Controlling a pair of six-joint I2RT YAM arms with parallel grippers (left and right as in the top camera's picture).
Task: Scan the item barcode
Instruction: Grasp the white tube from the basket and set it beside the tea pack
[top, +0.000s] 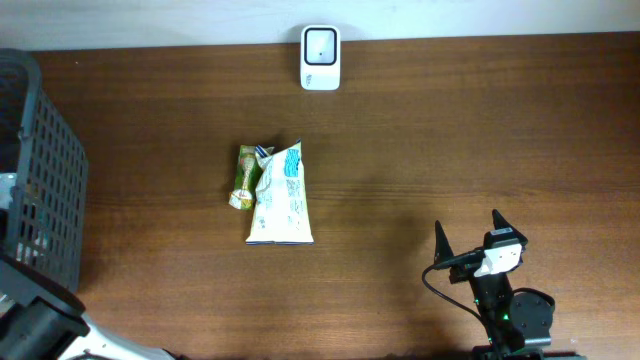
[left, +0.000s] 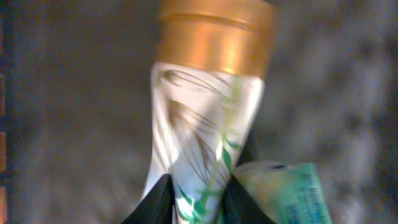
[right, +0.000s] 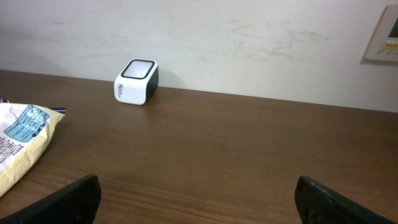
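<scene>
Left claw (left: 199, 200): clenched on white leaf-printed tube with gold cap (left: 208, 118)
Right claw (right: 196, 190): released wide, raised over brown wooden counter (right: 249, 149)

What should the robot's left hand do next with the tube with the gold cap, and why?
Probably lift it straight up. The left gripper looks pinched on the white tube, beside a green packet; the scanner sits far off at the back edge of the table, so the tube must come up first.
</scene>
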